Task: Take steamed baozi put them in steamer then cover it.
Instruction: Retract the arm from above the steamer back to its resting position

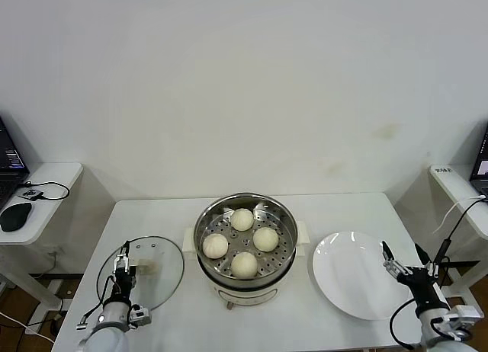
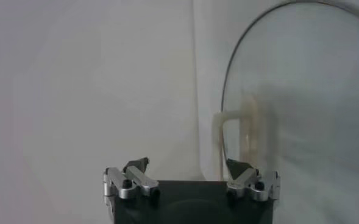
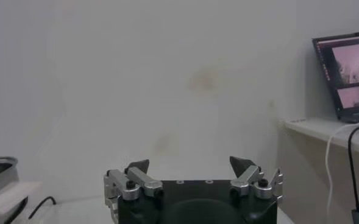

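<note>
The steamer (image 1: 284, 222) stands at the middle of the table, uncovered, with several cream-white baozi (image 1: 242, 219) on its perforated tray. The cover (image 1: 164, 272), a clear glass lid with a cream handle (image 1: 147, 267), lies flat on the table to the steamer's left. My left gripper (image 1: 122, 259) hovers open over the cover, holding nothing. In the left wrist view the cover (image 2: 301, 91) and its handle (image 2: 233, 131) lie just ahead of the open left gripper (image 2: 188, 164). My right gripper (image 1: 402, 254) is open and empty at the table's right edge, and shows the same in its own view (image 3: 190, 163).
A flat white plate (image 1: 352, 274) lies right of the steamer, beside the right gripper. Side tables flank the main table: the left one (image 1: 46, 177) carries a mouse (image 1: 15, 215) and cables, the right one (image 1: 457, 188) a laptop (image 3: 347, 76) and a cable.
</note>
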Robot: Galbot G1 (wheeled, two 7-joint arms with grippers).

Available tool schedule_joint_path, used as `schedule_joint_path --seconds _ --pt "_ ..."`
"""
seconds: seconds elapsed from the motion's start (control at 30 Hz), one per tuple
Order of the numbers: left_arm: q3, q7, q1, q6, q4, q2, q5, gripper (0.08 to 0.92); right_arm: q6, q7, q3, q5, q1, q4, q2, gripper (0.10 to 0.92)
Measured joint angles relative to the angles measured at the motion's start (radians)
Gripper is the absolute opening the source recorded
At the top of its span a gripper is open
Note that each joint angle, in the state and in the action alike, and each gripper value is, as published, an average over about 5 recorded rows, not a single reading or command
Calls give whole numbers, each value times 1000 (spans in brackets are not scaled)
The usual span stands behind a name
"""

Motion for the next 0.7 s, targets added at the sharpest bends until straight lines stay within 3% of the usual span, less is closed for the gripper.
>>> schedule_joint_path --seconds 0.33,0.7 --pt "9 -32 -46 9 50 -20 -25 815 2 -4 2 -3 -2 -9 2 823" --pt "14 -69 -54 -14 96 -28 -49 528 4 -7 6 -7 -16 -5 3 823"
